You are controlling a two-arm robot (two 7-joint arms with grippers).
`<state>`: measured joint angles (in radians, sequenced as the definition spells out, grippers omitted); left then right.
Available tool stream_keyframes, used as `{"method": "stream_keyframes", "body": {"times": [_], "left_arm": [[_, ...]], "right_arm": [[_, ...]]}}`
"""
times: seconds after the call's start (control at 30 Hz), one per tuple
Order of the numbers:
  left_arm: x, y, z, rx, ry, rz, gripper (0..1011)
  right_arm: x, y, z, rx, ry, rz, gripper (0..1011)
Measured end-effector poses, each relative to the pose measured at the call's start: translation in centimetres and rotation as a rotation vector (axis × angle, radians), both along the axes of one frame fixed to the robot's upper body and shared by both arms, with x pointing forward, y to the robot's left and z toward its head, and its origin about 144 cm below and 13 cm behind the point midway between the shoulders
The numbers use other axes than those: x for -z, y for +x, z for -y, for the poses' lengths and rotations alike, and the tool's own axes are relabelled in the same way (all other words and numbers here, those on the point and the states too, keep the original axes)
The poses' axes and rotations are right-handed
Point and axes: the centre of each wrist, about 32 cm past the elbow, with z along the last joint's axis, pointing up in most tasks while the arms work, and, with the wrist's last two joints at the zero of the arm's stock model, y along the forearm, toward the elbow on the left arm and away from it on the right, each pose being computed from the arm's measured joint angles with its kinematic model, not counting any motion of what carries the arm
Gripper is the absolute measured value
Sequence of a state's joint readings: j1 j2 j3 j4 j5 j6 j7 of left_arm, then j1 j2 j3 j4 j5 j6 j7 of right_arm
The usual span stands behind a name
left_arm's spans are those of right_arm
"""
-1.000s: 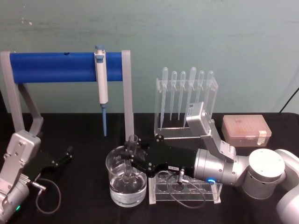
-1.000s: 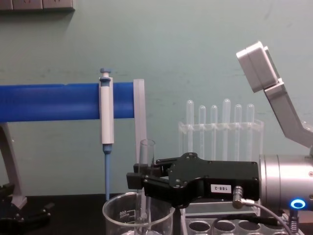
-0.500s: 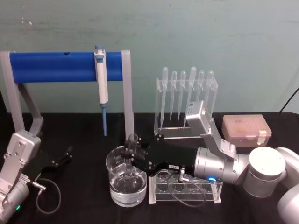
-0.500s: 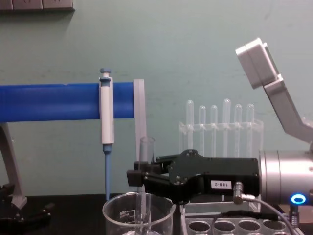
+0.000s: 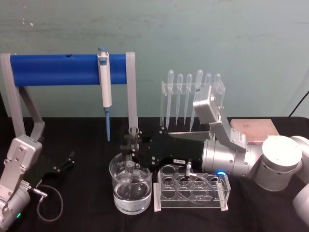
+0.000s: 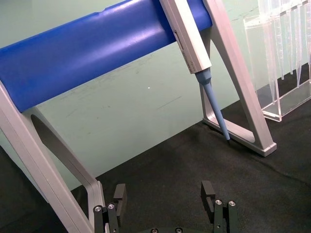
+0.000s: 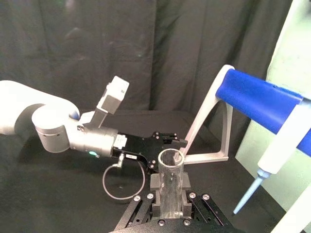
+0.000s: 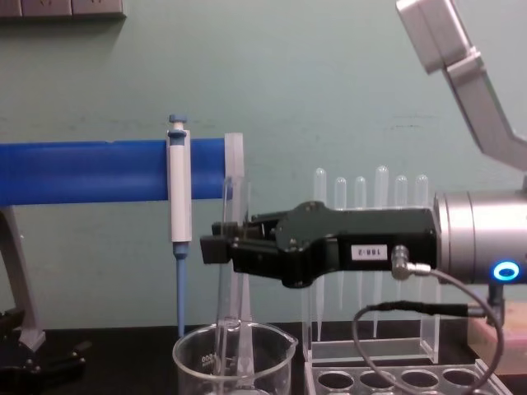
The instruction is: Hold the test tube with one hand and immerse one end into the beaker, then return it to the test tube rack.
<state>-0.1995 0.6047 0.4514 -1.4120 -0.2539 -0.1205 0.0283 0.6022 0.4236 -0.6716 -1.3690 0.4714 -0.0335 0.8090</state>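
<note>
The right tool (image 5: 129, 144), a matte black two-jaw clamp on a brushed silver cylindrical wrist, is reaching in from 3 o'clock and clamping the test tube (image 5: 130, 164) upright around its upper part. The tube, long clear glass with an open rim and rounded bottom, is hanging with its lower end inside the mouth of the beaker (image 5: 117, 193). Whether the tip is touching the clear liquid is hard to make out through the curved glass. The beaker, wide and thin-walled with a pouring spout, is standing on the black cloth surface (image 5: 82, 212); its printed marks are too faint to read, and in the chest view its base is running off the lower edge. At its 3 o'clock, just beside it, the test tube rack (image 5: 212, 200), clear plastic with round holes, is sitting under the wrist, a grey cable looping across it. In the chest view the jaws are covering the tube's upper part below the rim, and its rim is blending into a pale grey post behind. At the beaker's 11 o'clock a white-and-blue micropipette (image 5: 105, 82) is hanging from a smooth blue bar (image 5: 58, 69); frosted pipettes (image 5: 188, 94) are standing at 1 o'clock. The left tool (image 6: 164, 188) is lying low at 9 o'clock, jaws spread wide and gripping nothing.
</note>
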Motion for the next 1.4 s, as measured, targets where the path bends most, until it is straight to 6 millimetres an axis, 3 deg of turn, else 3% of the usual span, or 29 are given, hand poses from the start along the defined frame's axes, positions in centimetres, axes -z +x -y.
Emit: {"method": "stream_keyframes", "body": {"times": [0.93,1.17,1.4], "left_arm": [[0.0,0.0,0.0,0.0,0.0,0.0,1000],[0.0,0.0,0.0,0.0,0.0,0.0,1000],[0.0,0.0,0.0,0.0,0.0,0.0,1000]], "right_arm": [[-6.2,-1.5,1.9,0.035,-0.018,0.036,225],[-7.7,-2.8,3.2,0.052,-0.019,0.047,225],[-7.8,-4.7,4.6,0.079,-0.025,0.044,225]]}}
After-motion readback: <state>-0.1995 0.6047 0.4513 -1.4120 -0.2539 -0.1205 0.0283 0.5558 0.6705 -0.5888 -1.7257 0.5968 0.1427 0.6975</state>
